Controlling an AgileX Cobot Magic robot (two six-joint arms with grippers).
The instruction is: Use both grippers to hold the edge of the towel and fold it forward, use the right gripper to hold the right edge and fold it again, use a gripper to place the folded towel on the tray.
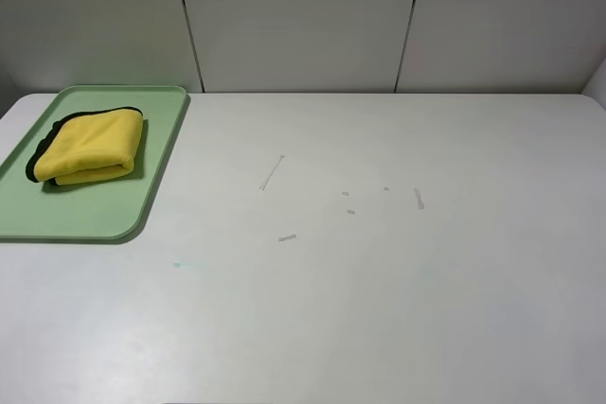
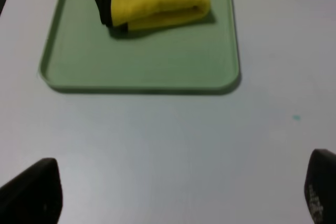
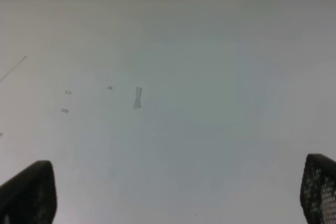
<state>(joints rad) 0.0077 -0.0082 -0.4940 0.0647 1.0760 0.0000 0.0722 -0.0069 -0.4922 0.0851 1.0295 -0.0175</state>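
The table [image 1: 379, 281] is bare white apart from a tray with a towel and a few tape scraps. The tray [image 1: 142, 196] sits at its far left corner, and the towel [image 1: 90, 146] lies folded on the tray's far half, fully inside the rim. It looks soft, light and floppy; its black edge [image 2: 105, 3] would give the surest pinch. Left gripper [image 2: 181, 192] and right gripper [image 3: 178, 190] both stand wide apart, holding nothing, off the tray.

Only fingertips of the robot show. The left gripper [image 2: 178, 192] has two matte black fingers [image 2: 34, 192] with rounded ends, one bearing faint pale lettering. The right gripper [image 3: 173, 192] has similar black fingers [image 3: 29, 192], one with a fine dotted grid texture on its inner face.
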